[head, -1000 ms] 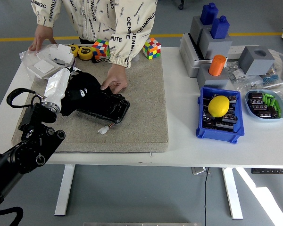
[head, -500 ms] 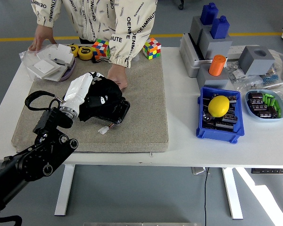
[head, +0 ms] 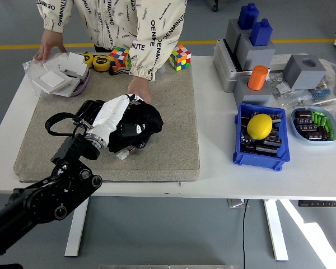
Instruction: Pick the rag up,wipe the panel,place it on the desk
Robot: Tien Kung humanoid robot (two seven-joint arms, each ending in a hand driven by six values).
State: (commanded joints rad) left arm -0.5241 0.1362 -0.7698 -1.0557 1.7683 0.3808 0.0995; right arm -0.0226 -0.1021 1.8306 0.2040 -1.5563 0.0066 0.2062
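Observation:
A black panel [head: 89, 110] lies on the grey felt mat [head: 168, 145] at the table's left. My left hand [head: 129, 115], white-backed, is shut on a black rag [head: 141, 124] and presses it on the panel's right end. The rag covers most of that end. A small white connector [head: 122, 154] on a wire sticks out below the panel. A person stands at the far side; one hand [head: 139, 88] rests on the mat at the panel's far edge, the other hand [head: 47, 49] lies on a bag at the back left. My right arm is out of view.
Two colour cubes [head: 180, 58] and a yellow tape measure [head: 102, 63] sit at the mat's far edge. White boxes in a plastic bag [head: 59, 74] lie back left. A blue bin [head: 259, 136] with a yellow ball, grey and blue blocks [head: 252, 39] and a parts tray [head: 315, 124] stand right.
My left hand has slid the rag from the panel's left end across to its right end. The person's hand on the panel has stayed at its far edge.

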